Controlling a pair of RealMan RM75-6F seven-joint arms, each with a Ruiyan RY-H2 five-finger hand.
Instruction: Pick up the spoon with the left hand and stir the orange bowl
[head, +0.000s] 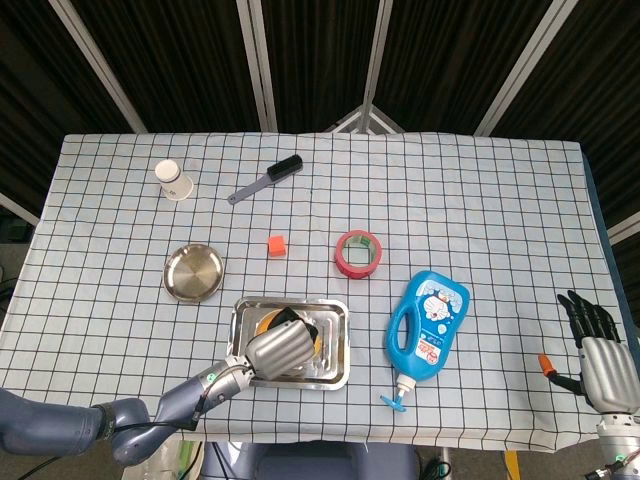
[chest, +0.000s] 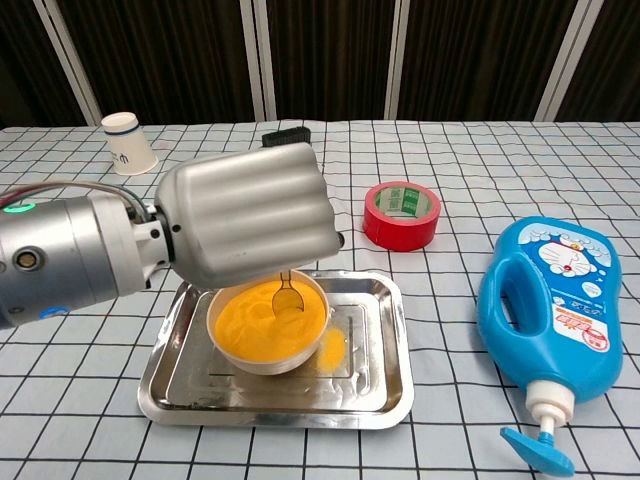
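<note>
The stirring step is in hand: the left hand (chest: 245, 215) hangs over the orange bowl (chest: 268, 322), its fingers curled around the handle of the spoon (chest: 287, 296), whose metal tip dips into the orange powder just right of the bowl's middle. The grip itself is hidden behind the back of the hand in the chest view, so the hold on the handle is likely a closed fist, judged from the spoon hanging straight down beneath it. The bowl sits in the left part of a steel tray (chest: 385, 385), with a small spill of orange powder on the tray floor just right of the bowl. The right hand (head: 598, 352) rests at the table's right edge, well apart from the work, fingers spread and holding nothing. Nearby stand a red tape roll (chest: 401, 214) and a blue detergent bottle (chest: 551, 310), neither in the way. The next move calls for sweeping the spoon tip around inside the rim, keeping it low in the powder and away from the wall so that no more spills over.
</note>
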